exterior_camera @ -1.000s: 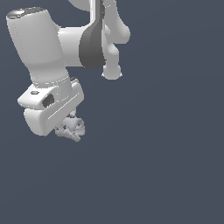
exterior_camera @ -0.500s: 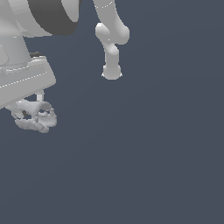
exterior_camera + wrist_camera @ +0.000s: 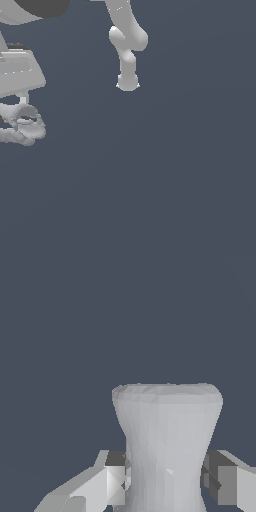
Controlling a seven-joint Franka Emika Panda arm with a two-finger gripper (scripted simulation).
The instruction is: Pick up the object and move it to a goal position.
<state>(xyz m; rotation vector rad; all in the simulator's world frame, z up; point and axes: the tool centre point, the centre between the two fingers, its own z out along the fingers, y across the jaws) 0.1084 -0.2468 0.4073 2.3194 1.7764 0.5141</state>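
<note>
The object (image 3: 167,446), pinched at its waist between the jaws, has moved further toward the exterior view's left edge.

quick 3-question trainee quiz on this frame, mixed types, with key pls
1. True or false: the pincer is shut on the pale grey spool-shaped object.
2. Where do the fingers press the object? A) its flared end B) its pinched middle
3. In the exterior view, at which edge is the object?

Key: 1 true. 2 B. 3 the exterior view's left edge, partly cut off.
</note>
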